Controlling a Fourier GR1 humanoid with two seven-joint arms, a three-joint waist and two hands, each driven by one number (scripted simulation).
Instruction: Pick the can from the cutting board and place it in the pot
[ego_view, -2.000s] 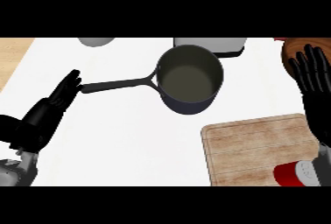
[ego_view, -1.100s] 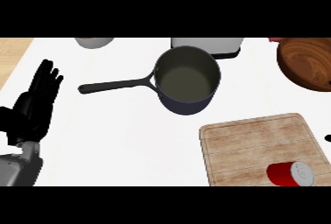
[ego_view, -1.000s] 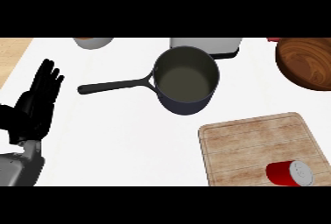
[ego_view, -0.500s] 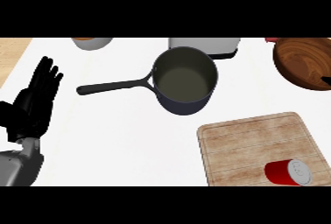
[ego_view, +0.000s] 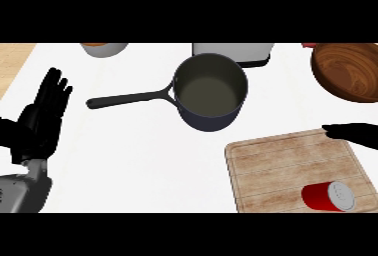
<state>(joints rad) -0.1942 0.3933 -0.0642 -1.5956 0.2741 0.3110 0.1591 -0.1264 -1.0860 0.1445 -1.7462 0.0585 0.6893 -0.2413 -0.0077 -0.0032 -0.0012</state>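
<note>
Your right hand (ego_view: 353, 134) shows only as dark fingers entering from the right edge, over the cutting board's (ego_view: 284, 165) upper right corner; you cannot tell whether they are spread or curled. Below it, well apart, the red can (ego_view: 327, 196) lies on its side near the board's lower right corner, long axis roughly left-right, silver end facing right. Up and left stands the dark pot (ego_view: 210, 91), its handle pointing left. Your left hand (ego_view: 41, 120) rests at the left edge, fingers straight, on the white counter (ego_view: 140, 150).
</note>
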